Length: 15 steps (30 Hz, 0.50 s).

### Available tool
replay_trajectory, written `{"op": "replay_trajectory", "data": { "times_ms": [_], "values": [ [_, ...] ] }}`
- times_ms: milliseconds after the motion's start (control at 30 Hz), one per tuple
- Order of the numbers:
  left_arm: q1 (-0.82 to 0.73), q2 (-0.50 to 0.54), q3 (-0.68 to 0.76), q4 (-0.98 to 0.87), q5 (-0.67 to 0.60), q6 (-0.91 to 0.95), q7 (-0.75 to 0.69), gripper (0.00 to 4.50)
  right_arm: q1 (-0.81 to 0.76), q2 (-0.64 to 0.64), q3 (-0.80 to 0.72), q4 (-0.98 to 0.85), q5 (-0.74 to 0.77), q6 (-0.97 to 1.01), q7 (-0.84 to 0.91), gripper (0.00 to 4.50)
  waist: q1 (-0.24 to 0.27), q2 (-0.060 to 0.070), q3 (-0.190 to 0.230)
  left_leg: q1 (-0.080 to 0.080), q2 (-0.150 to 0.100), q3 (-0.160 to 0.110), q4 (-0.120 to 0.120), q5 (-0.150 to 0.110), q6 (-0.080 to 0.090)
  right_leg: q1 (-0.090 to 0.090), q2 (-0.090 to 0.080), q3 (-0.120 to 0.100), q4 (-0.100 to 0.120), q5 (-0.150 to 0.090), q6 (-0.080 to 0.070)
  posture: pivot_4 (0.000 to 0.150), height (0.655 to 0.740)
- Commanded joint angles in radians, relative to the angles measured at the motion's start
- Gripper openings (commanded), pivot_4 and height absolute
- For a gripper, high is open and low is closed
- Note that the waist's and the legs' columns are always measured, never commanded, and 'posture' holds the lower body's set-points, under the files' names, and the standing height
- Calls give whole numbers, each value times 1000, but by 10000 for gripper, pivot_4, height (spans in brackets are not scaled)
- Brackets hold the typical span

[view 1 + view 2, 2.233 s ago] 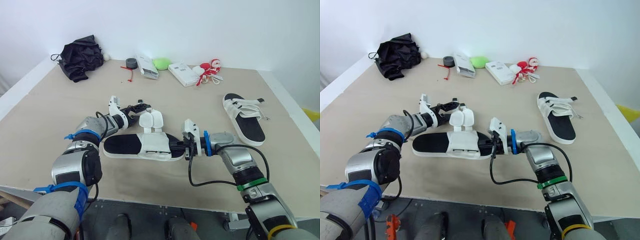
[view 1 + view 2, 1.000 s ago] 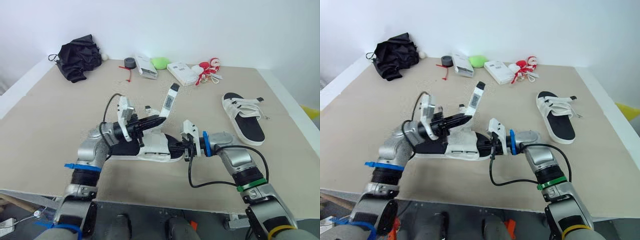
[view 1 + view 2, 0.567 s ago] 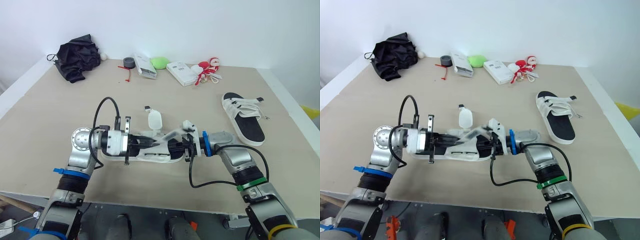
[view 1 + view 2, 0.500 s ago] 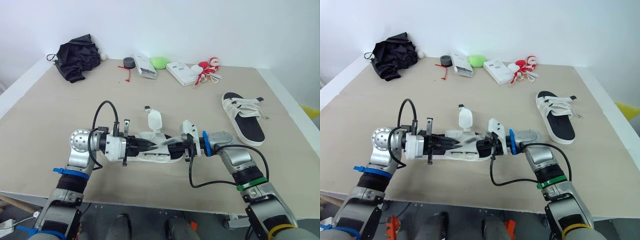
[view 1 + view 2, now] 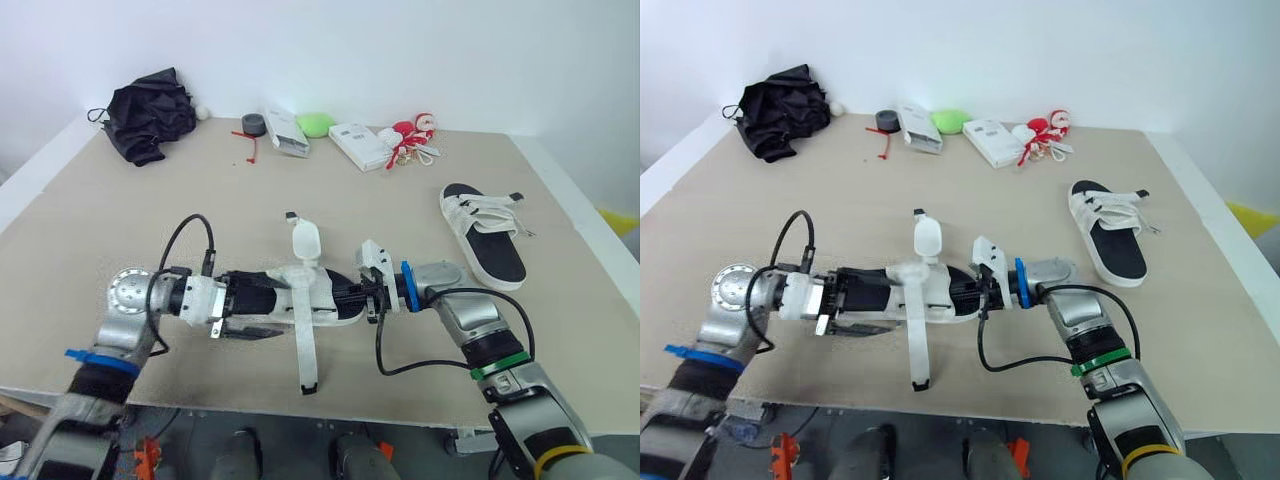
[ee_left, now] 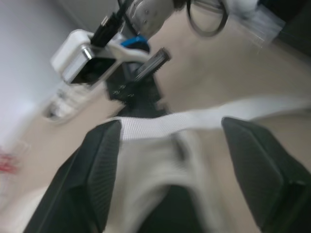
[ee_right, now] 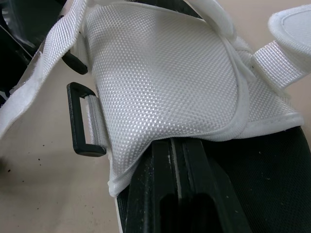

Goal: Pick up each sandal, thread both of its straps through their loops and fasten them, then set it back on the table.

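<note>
The desk (image 5: 120, 220) carries a sandal (image 5: 325, 298) near its front edge, between the two arms. The other sandal (image 5: 485, 235) sits well off to the right. The right end effector (image 5: 352, 295) pinches the near sandal's right-hand end. The left end effector (image 5: 275, 290) is spread over its other half. A loose strap (image 5: 305, 345) trails toward the front edge.

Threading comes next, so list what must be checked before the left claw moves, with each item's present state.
1. Right claw gripping the near sandal by its end: ok.
2. Left claw open: ok.
3. Long strap free and laid out straight: ok.
4. Black loop empty: ok.
5. Strap tip held by the left claw: not ok, it lies loose.
6. Far sandal clear of both arms: ok.
</note>
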Motion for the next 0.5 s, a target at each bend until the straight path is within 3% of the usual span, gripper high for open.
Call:
{"op": "replay_trajectory", "data": {
  "times_ms": [33,133,233,500],
  "values": [
    [75,156,31,-249,-253,505,88,34937,46,-18,61,84,-76,30,-8,0,0,0,0,0,1,-1,0,0,0,-1,0,-1,0,-1,-1,1500,7380],
    [160,279,31,-376,-405,822,153,34937,51,-20,61,78,-72,37,-3,0,2,0,0,2,2,-1,0,-2,-4,-3,-1,-2,0,-3,-3,1500,7380],
    [239,300,46,-460,-463,940,213,34937,61,-19,65,69,-69,42,0,0,3,0,0,4,2,1,0,-4,-6,-3,-5,-3,0,-3,-4,1500,7380],
    [274,94,-58,-452,-288,993,477,34937,81,-22,76,25,-67,68,2,0,8,-4,-3,6,1,7,0,-7,-10,-3,-11,-4,-2,-3,-3,1500,7380]
  ]
}}
